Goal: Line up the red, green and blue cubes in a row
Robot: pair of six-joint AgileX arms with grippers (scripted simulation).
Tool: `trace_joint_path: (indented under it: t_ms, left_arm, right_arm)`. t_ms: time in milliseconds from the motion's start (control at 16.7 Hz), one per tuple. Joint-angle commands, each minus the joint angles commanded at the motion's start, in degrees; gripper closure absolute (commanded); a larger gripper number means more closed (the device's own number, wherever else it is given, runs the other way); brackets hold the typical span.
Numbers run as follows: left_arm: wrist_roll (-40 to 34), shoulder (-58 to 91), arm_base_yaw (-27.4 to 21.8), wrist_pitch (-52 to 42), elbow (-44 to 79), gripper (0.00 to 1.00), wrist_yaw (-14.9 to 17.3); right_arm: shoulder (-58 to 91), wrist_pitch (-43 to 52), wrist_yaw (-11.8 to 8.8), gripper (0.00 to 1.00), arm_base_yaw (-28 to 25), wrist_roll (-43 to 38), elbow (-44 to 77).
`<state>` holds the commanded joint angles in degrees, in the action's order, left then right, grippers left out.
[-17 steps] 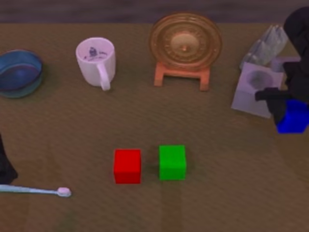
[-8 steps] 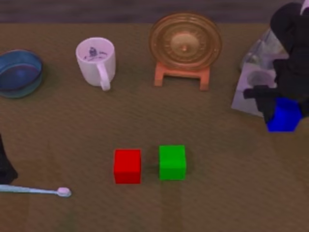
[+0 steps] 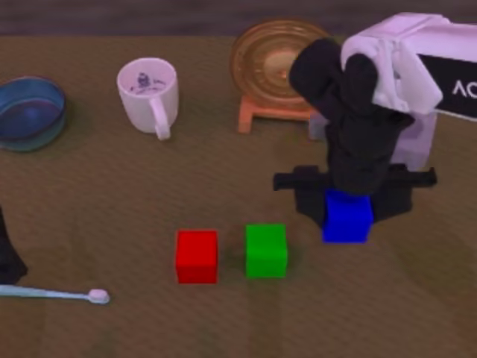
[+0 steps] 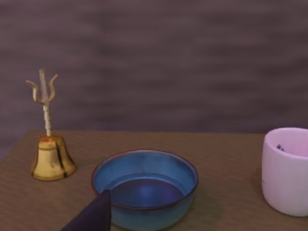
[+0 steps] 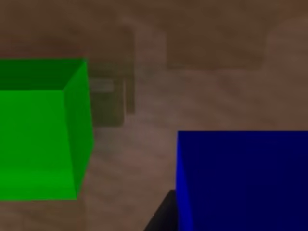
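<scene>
Cubes first: the bright red matte cube sits at about 7 o'clock from the table's centre, with the bright green matte cube just beside it at its 3 o'clock, a small gap between them. The deep blue matte cube is near the green one, at its 2 o'clock, gripped between the black fingers of my right gripper. My right arm reaches in from 2 o'clock, its wrist bent straight down over the blue cube.

My left gripper is parked at the table's 9 o'clock edge; I cannot tell how its fingers stand.

At 10 o'clock, the blue glazed bowl looks empty. The white ceramic mug, at 11 o'clock, shows only dark marks inside.
</scene>
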<state>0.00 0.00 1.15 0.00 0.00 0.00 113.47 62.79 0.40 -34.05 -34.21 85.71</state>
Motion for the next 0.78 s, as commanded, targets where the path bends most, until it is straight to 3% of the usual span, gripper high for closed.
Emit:
trace_joint_path:
  t_ms: [120, 480, 780]
  left_arm:
    - [0.00, 0.00, 0.00, 0.00, 0.00, 0.00, 0.00]
    - [0.00, 0.00, 0.00, 0.00, 0.00, 0.00, 0.00]
    - [0.00, 0.00, 0.00, 0.00, 0.00, 0.00, 0.00]
  right_arm:
    - [-0.70, 0.12, 0.06, 1.00, -2.22, -2.21, -0.22]
    - [-0.23, -0.96, -0.03, 1.00, -2.11, -2.50, -0.80]
    - [3.13, -11.06, 0.05, 1.00, -2.19, -2.64, -7.00]
